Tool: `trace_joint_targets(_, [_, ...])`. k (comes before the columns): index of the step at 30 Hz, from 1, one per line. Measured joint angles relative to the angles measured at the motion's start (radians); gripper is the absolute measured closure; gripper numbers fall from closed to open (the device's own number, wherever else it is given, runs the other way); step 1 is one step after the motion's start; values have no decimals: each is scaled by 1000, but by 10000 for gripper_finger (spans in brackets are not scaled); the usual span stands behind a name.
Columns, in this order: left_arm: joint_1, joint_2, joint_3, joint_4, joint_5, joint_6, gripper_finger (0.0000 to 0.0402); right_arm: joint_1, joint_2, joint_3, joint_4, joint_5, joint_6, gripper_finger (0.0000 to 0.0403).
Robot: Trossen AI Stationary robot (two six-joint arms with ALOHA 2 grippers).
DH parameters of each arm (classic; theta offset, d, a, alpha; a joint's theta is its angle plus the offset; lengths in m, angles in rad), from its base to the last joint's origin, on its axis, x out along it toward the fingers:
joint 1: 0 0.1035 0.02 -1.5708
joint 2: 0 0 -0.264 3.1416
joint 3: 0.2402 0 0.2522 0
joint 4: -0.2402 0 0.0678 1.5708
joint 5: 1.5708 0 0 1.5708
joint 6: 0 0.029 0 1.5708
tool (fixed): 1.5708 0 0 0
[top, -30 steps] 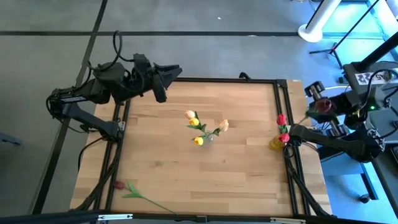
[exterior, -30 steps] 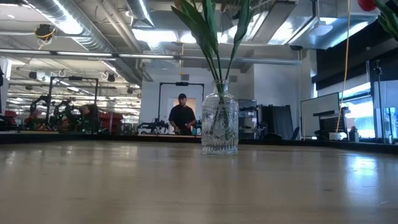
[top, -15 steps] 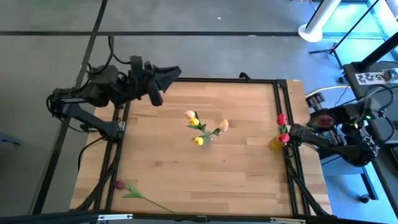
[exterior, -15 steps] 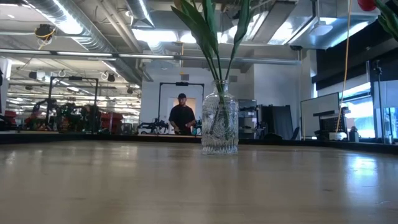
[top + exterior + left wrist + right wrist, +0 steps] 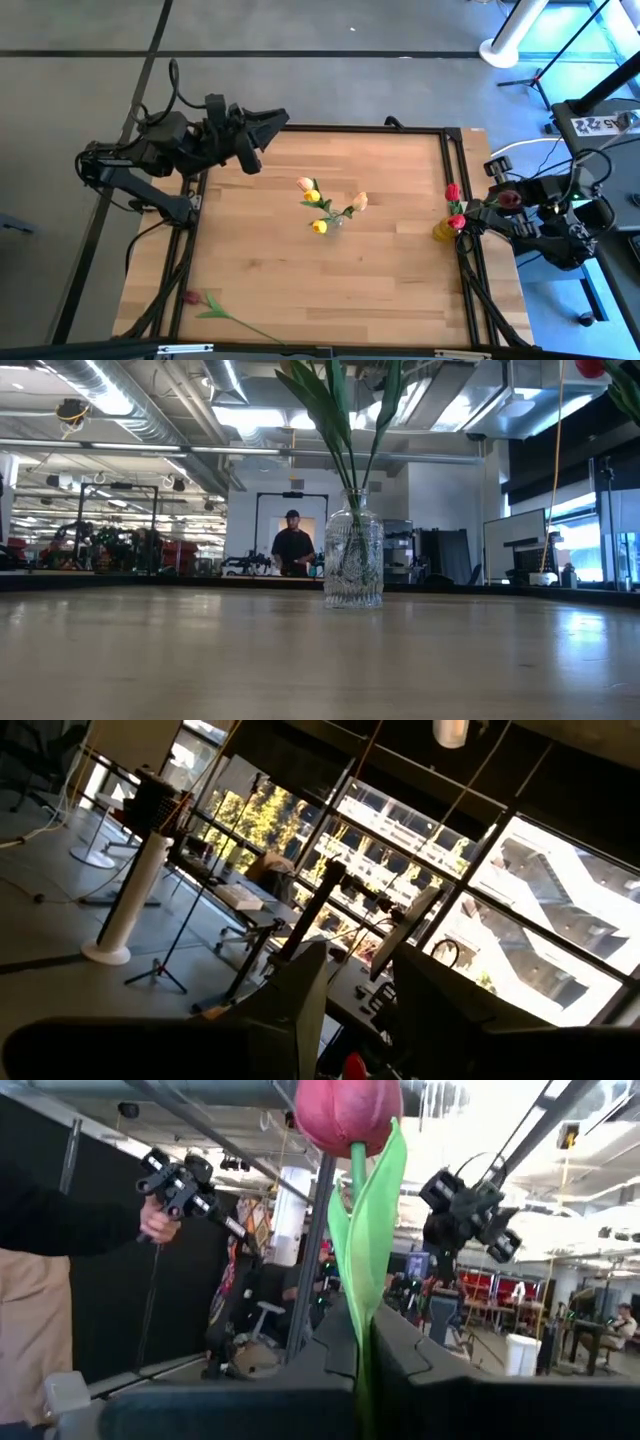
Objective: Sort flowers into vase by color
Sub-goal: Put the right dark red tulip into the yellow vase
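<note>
Flowers count one red tulip (image 5: 348, 1115) pinched in the closed right gripper (image 5: 362, 1342) off the table's three o'clock edge, so it should probably travel upright to the yellow vase (image 5: 444, 231) beside it, while the left gripper (image 5: 268, 122), fingers apart, waits at eleven o'clock.

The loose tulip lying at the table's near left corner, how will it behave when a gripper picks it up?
The loose tulip looks light, with a long thin stem, so it will probably droop beyond the pinch. Its leaves may snag. Lying flat on the table, it probably won't roll.
</note>
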Motion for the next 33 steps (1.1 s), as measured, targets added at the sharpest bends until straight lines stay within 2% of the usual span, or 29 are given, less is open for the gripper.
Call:
trace_joint_targets(4, [0,0,0,-3,0,7,288,0,0,-26,15,14,-39,400])
trace_joint_targets(12, [0,0,0,-6,0,30,288,0,0,-91,-38,6,-18,400])
trace_joint_targets(15, [0,0,0,-6,0,30,288,0,0,-73,-27,5,-12,400])
trace_joint_targets(18, [0,0,0,-7,2,30,288,0,0,-45,-88,-1,-8,400])
trace_joint_targets(22, [-1,1,0,-2,3,55,288,0,0,31,-75,40,12,400])
trace_joint_targets(25, [0,35,2,52,3,112,288,0,0,83,-82,121,26,400])
trace_joint_targets(28, [5,100,1,176,23,225,288,0,15,137,-70,209,39,400])
trace_joint_targets(30, [17,141,0,266,71,284,286,0,54,169,-65,244,50,400])
trace_joint_targets(33, [47,191,1,358,145,295,276,0,149,216,-43,254,82,400])
